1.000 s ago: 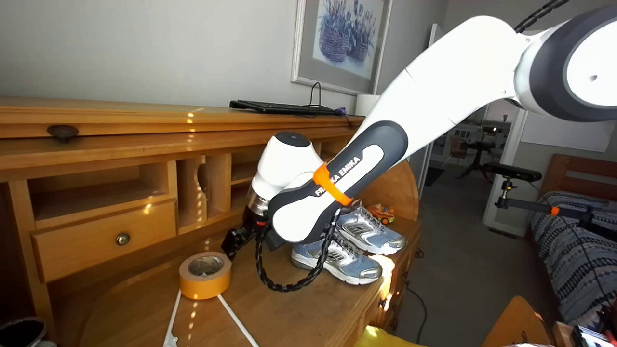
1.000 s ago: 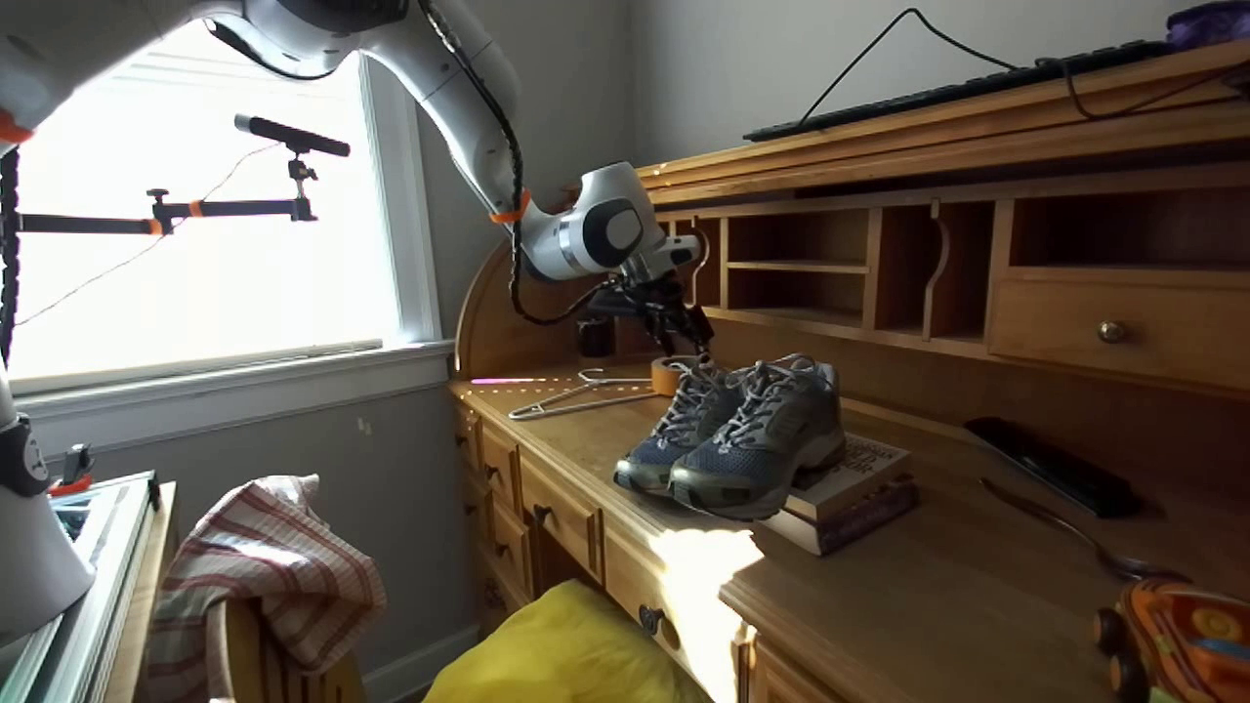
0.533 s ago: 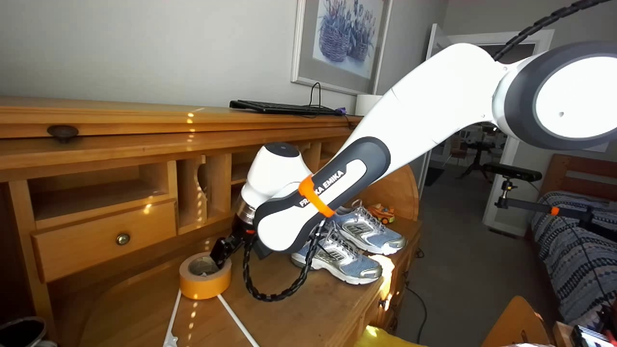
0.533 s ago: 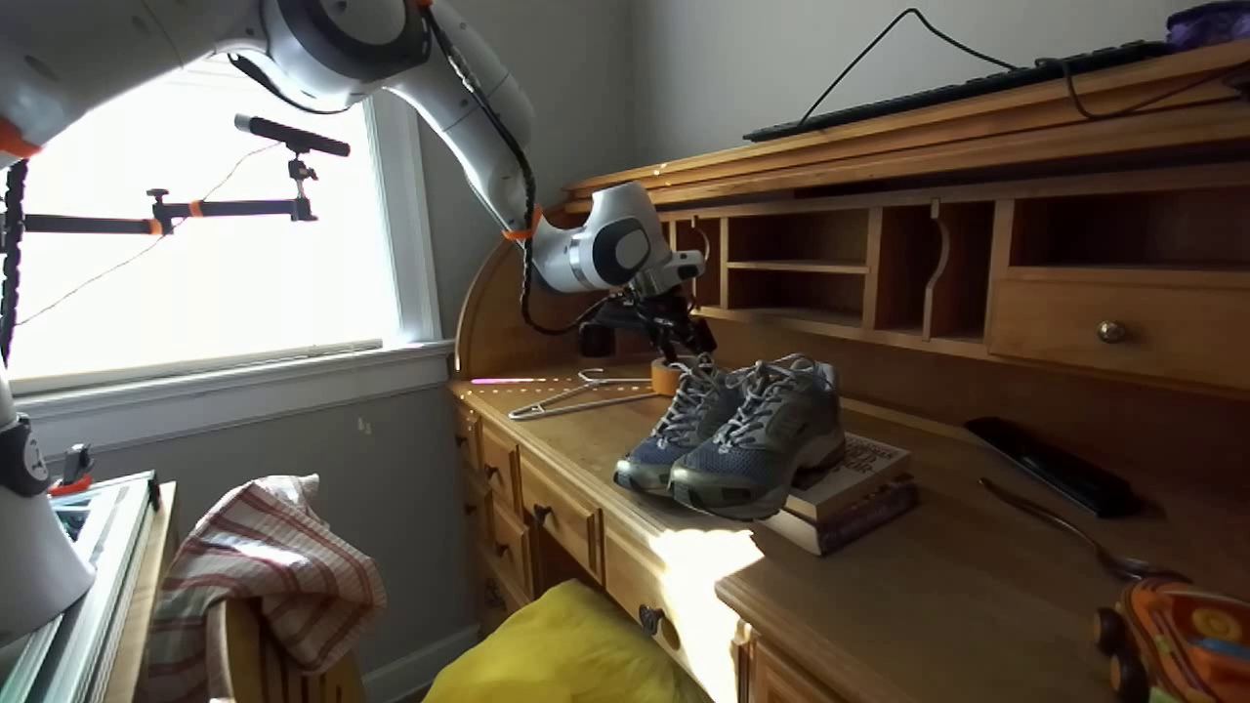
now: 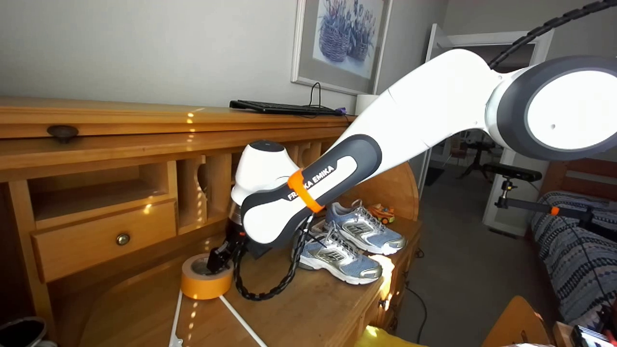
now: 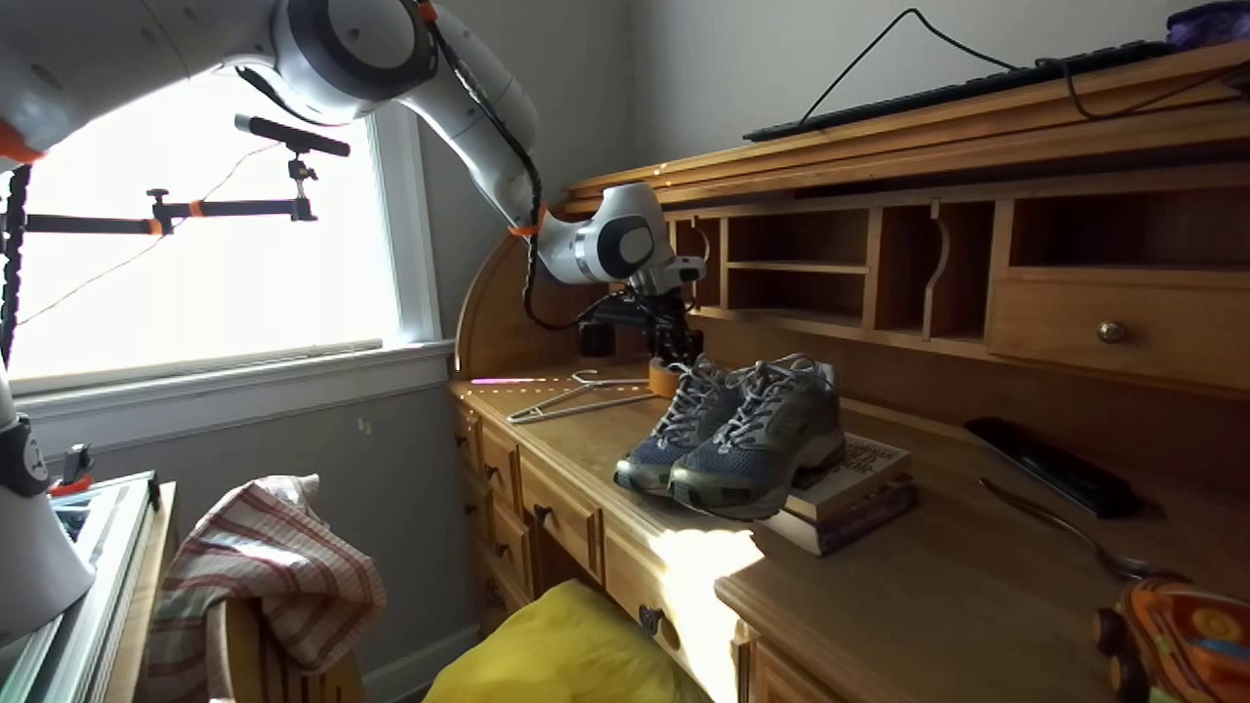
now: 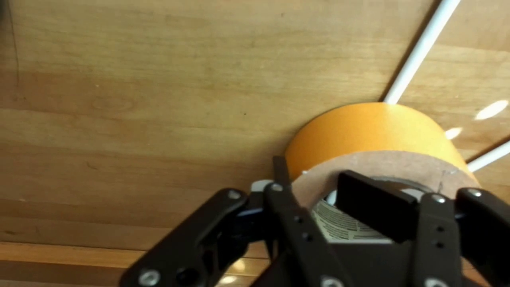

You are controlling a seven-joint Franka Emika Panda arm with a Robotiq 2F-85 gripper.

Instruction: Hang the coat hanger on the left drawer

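Observation:
The coat hanger is white and lies flat on the desktop; its bars [image 5: 241, 319] show in an exterior view and a bar [image 7: 421, 51] in the wrist view. Over its far end sits the yellow tape roll [image 7: 370, 127], with white showing through the hole. My gripper [image 7: 311, 169] straddles the roll's wall: a finger stands outside, the opposite one over or inside the hole. Whether both press on the wall is unclear. The left drawer [image 5: 87, 246], honey-coloured with a round knob [image 5: 123, 239], is closed, left of and above the roll.
Blue-grey shoes [image 6: 762, 439] stand on the desk to the right of the roll, partly on books [image 6: 850, 488]. Open cubbyholes [image 6: 796, 264] and the desk's upper ledge [image 5: 120, 159] rise behind my arm. A dark cup [image 5: 21, 332] stands at the near left.
My gripper has come down and leftward onto the tape roll's wall, in an exterior view. The roll and the hanger have shifted slightly.

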